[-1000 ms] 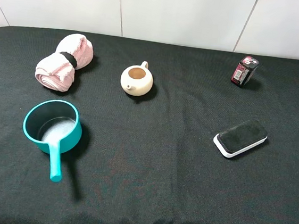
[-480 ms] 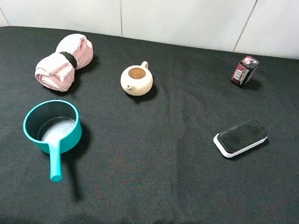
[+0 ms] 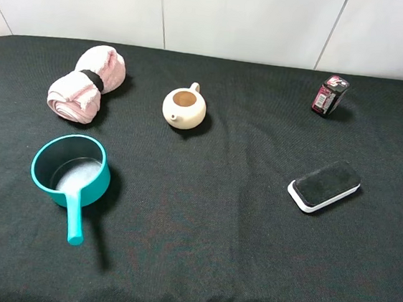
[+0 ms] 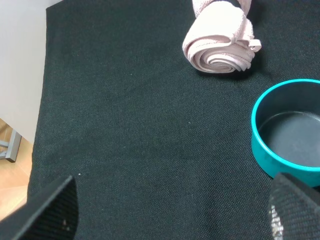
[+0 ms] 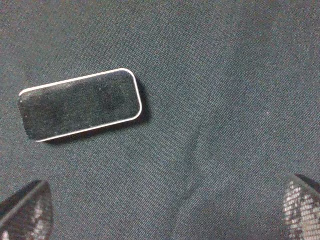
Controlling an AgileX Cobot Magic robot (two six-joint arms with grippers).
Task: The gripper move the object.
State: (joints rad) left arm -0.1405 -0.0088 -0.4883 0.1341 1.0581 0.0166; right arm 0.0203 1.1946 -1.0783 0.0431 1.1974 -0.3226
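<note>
The object (image 3: 325, 185) is a flat rounded block with a black felt top on a white base. It lies on the black cloth at the right. It also shows in the right wrist view (image 5: 80, 104), lying apart from the fingers. My right gripper (image 5: 162, 210) is open and empty, with its dark fingertips (image 5: 25, 210) wide apart, short of the block. My left gripper (image 4: 172, 215) is open and empty over bare cloth near the table's left edge, with only its fingertips (image 4: 50, 210) showing. Neither gripper's fingers show in the exterior view.
A rolled pink towel (image 3: 87, 83) lies at the back left and shows in the left wrist view (image 4: 217, 42). A teal saucepan (image 3: 69, 173) stands front left. A cream teapot (image 3: 184, 108) stands at the back middle. A small red-black packet (image 3: 330, 95) stands back right.
</note>
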